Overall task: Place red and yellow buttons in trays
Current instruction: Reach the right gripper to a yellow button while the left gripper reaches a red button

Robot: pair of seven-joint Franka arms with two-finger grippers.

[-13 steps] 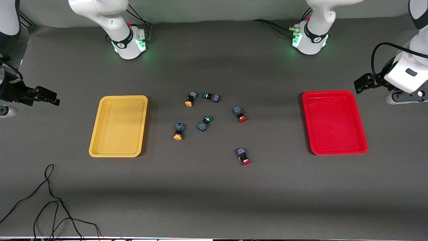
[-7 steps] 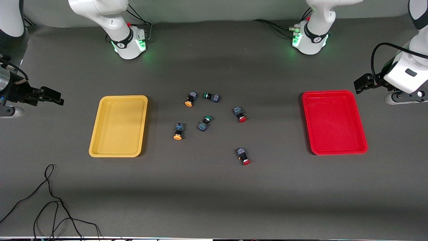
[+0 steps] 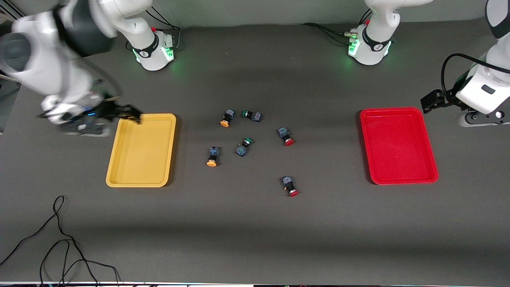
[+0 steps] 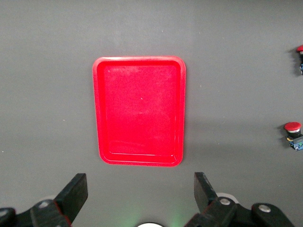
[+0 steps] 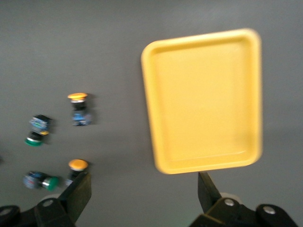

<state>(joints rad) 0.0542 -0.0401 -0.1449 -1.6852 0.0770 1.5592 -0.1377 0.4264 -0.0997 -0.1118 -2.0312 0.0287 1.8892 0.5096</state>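
The yellow tray lies toward the right arm's end of the table and the red tray toward the left arm's end. Between them lie two yellow-capped buttons and two red-capped buttons. My right gripper is open and empty over the yellow tray's corner. Its wrist view shows the tray, both yellow buttons and the gripper. My left gripper is open and empty beside the red tray. Its wrist view shows that tray, a red button and the gripper.
Two green-capped switches lie among the buttons. A black cable loops on the table near the front camera at the right arm's end. The arm bases stand along the table's back edge.
My right arm has swung in from the table's end to the yellow tray's corner, and it is blurred with motion. The left arm has barely moved. The buttons and trays have not moved.
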